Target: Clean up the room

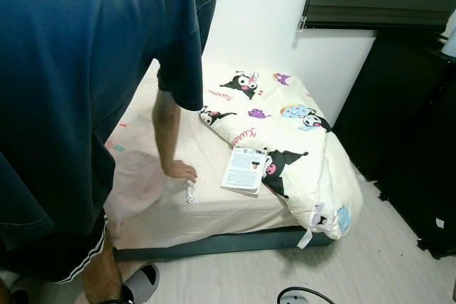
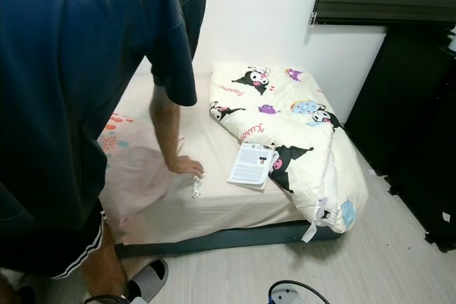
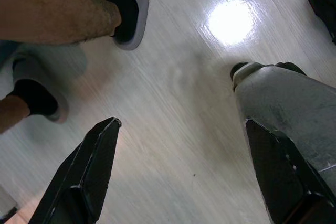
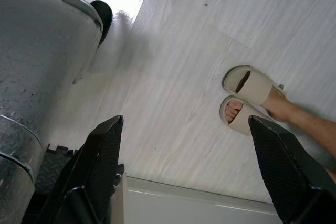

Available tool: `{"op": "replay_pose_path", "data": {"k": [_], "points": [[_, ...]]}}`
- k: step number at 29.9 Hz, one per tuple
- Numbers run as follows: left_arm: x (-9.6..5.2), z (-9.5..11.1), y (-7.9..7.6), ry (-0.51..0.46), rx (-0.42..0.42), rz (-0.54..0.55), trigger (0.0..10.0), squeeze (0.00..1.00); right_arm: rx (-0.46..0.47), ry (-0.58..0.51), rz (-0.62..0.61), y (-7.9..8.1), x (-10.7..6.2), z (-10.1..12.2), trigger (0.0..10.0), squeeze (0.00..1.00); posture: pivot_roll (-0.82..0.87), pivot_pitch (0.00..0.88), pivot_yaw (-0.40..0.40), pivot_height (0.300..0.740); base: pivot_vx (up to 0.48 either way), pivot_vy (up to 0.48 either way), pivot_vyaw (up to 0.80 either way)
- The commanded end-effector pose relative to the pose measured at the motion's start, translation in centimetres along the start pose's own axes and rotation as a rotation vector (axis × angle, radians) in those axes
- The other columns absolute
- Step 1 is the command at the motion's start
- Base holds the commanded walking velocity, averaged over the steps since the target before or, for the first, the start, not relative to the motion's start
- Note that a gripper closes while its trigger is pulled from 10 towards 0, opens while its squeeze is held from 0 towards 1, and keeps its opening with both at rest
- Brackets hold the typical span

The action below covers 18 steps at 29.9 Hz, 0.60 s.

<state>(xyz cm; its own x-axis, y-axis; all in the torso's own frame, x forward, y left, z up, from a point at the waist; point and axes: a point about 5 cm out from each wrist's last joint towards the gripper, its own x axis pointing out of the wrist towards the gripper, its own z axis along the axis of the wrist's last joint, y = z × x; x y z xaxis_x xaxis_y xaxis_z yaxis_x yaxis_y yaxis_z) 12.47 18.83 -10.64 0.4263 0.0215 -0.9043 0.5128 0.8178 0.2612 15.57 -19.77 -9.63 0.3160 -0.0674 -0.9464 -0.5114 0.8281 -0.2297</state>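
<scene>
Cream cartoon-print quilt bunched on bed, book beside; person's hand pressing sheet. Left end effector and right end effector wide open, empty, above floor.

Low bed, pale sheet: folded cartoon-print comforter on far right side, booklet against it, small crumpled item near front edge.

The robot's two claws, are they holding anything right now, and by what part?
Nothing. The left gripper and right gripper both hang open above the bare floor, with only floor between their fingers.
</scene>
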Motion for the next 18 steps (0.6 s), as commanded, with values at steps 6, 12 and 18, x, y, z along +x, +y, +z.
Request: {"op": "replay_pose_path", "data": {"k": [6, 12, 18], "points": [[-0.14, -0.95, -0.69, 0.038, 0.005, -0.034, 10.0, 0.00, -0.002, 0.007, 0.002, 0.03, 0.00, -0.17, 10.0, 0.00, -0.03, 0.000, -0.086, 0.740, 0.000, 0.000, 0.00], [-0.14, -0.94, -0.67, 0.039, 0.005, -0.034, 10.0, 0.00, -0.002, 0.007, 0.002, 0.02, 0.00, -0.16, 10.0, 0.00, -0.03, 0.000, -0.085, 0.740, 0.000, 0.000, 0.00], [-0.14, -0.92, -0.67, 0.038, 0.005, -0.034, 10.0, 0.00, -0.002, 0.008, 0.002, 0.01, 0.00, -0.15, 10.0, 0.00, -0.03, 0.000, -0.086, 0.740, 0.000, 0.000, 0.00]]}}
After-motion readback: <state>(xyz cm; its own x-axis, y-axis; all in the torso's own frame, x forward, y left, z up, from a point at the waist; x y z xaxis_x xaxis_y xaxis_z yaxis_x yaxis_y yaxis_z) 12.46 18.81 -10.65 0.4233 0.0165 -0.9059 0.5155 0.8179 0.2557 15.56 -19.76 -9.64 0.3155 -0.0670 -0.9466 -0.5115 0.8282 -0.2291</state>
